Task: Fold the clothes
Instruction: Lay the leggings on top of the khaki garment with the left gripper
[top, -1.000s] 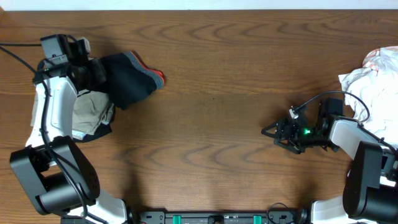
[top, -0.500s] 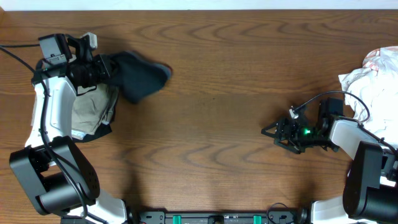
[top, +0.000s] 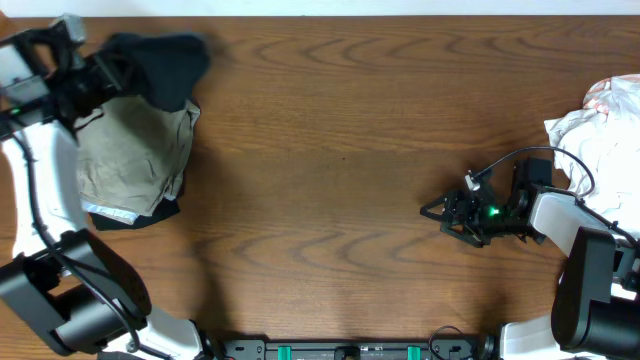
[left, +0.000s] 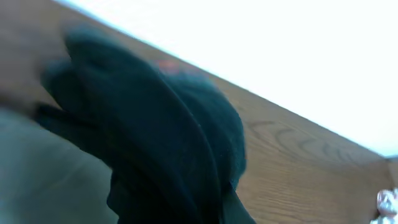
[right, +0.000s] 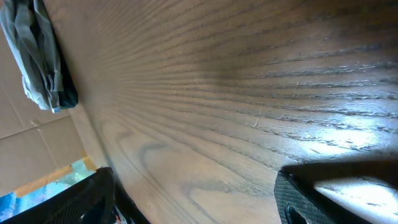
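Left gripper (top: 103, 72): pressed together on a bunch of the black trousers (top: 165, 62), just past the far edge of the khaki garment (top: 135, 160).

Trousers: one crumpled dark wad overlapping the khaki garment's far corner. Waistband and legs cannot be told apart, and the left wrist view is blurred.

Right gripper (top: 432, 212): fingers spread with nothing between them, low over bare wood well to the right of the khaki garment.

Step in hand, as judged: lifting the trousers to lay them bunched on top of the khaki garment. To do it well, keep the pinch firm, lift high enough that no trailing cloth drags the khaki garment along, and set down only once over that garment.

Room: the table (top: 330, 120) ends close beyond the khaki garment's far side, so there is little margin there. Bare wood is wide open to the garment's right. The white fabrics (top: 600, 125) lie farthest from it.
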